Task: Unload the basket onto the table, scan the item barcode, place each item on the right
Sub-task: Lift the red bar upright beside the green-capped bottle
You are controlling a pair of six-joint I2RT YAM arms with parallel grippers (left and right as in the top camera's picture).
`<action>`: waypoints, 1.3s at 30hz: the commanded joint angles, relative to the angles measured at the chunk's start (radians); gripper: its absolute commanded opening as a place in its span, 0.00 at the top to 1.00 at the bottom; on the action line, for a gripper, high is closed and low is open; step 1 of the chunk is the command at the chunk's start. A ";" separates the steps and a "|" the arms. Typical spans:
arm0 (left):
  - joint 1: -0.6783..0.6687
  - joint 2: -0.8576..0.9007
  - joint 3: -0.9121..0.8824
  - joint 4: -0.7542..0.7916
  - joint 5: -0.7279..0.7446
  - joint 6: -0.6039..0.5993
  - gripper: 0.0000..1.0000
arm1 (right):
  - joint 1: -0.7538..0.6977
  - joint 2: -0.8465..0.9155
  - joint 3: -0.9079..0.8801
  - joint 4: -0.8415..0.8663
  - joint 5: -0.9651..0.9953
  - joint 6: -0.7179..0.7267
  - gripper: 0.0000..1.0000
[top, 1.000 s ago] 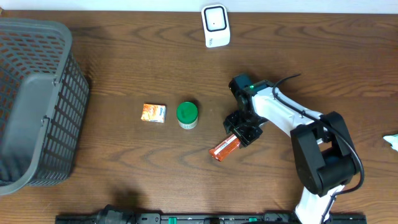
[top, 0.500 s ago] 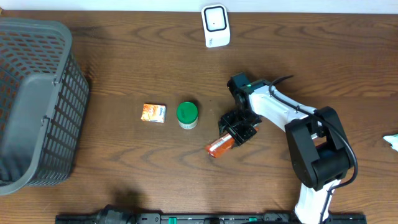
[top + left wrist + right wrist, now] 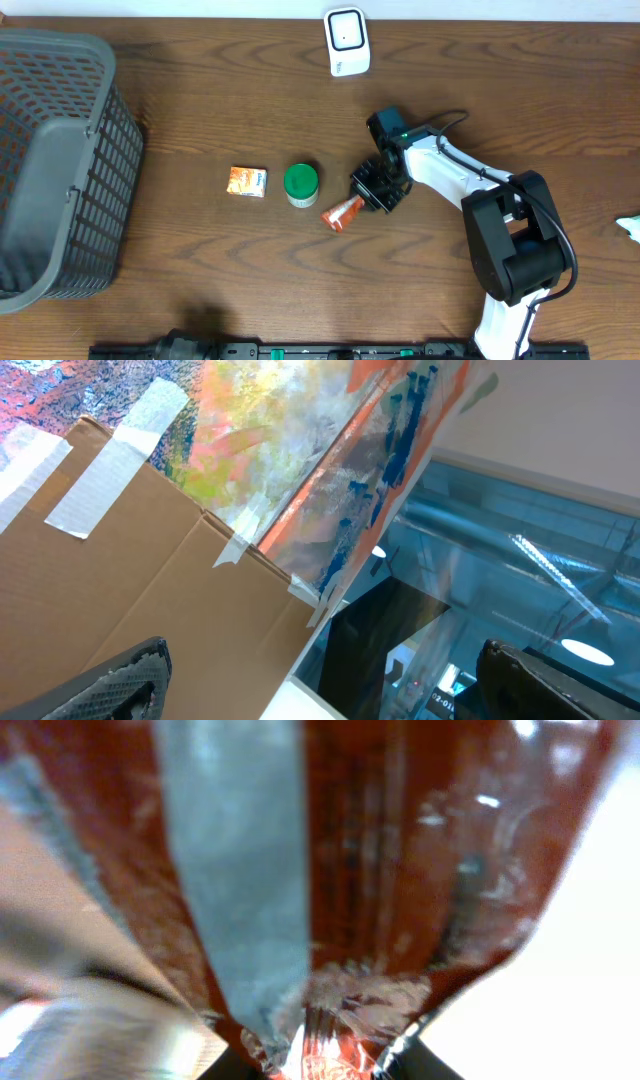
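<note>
The tabletop [image 3: 200, 290] carries a grey basket [image 3: 110, 180] at its left edge; the right hand [image 3: 366, 200], near the middle, grasps the packet [image 3: 341, 214] by one end; the left hand [image 3: 330, 685] stands released, fingers wide; the scanner [image 3: 347, 41] sits far back; the jar [image 3: 300, 184] is just left of the packet.

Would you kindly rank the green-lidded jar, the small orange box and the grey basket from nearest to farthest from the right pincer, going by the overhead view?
1. Green-lidded jar, just left of the right pincer and its orange-red packet.
2. Small orange box, further left, beside the jar.
3. Grey basket, at the far left of the view.
</note>
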 commanded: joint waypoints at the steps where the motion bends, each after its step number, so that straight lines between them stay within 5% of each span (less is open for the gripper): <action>1: 0.000 -0.008 -0.001 0.004 -0.006 0.018 0.02 | -0.001 0.035 -0.014 0.094 0.109 -0.153 0.79; 8: 0.000 -0.008 -0.001 0.004 -0.006 0.018 0.02 | 0.000 0.027 -0.014 0.359 0.109 -0.344 0.71; 14: 0.000 -0.008 -0.001 0.004 -0.006 0.018 0.02 | 0.013 0.027 -0.014 0.353 0.101 -0.346 0.69; 19: 0.000 -0.008 -0.001 0.004 -0.006 0.018 0.02 | 0.024 -0.012 -0.013 0.343 0.094 -0.336 0.36; 23: 0.000 -0.008 -0.001 0.004 -0.006 0.018 0.02 | 0.017 -0.089 0.046 0.229 0.108 -0.315 0.28; 28: 0.000 -0.008 -0.001 0.004 -0.006 0.018 0.02 | 0.038 -0.084 0.327 -0.162 0.351 -0.343 0.24; 39: 0.000 -0.008 -0.001 0.004 -0.006 0.018 0.02 | 0.059 0.181 0.828 -0.566 0.468 -0.335 0.17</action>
